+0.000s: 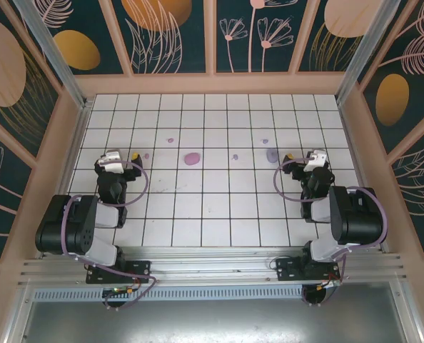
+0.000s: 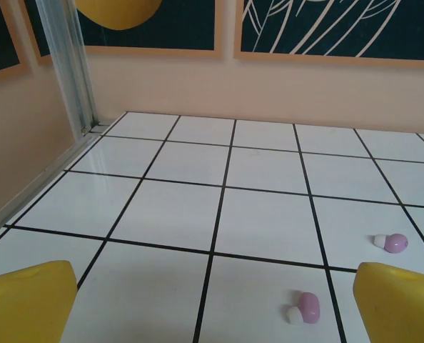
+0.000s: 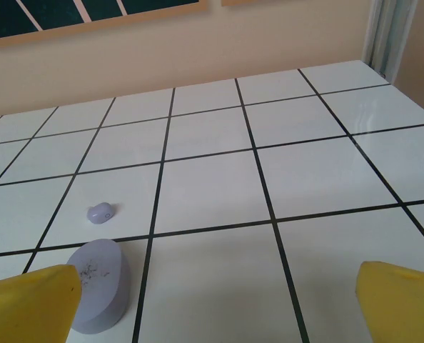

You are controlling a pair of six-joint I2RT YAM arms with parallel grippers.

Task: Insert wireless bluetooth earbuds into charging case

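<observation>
Earbuds [image 2: 303, 308] lie white tips leftward; left gripper [image 2: 213, 304] and right gripper [image 3: 215, 300] spread wide.

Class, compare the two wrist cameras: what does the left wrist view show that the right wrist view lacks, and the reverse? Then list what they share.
Left wrist view: two pink-purple earbuds with white tips, the nearer earbud and the farther earbud to its right.
Right wrist view: a lilac oval case and one pale lilac earbud just beyond it.
Shared: the white tiled floor, the peach wall, and yellow fingers spread wide on the left gripper and right gripper, holding nothing.
</observation>
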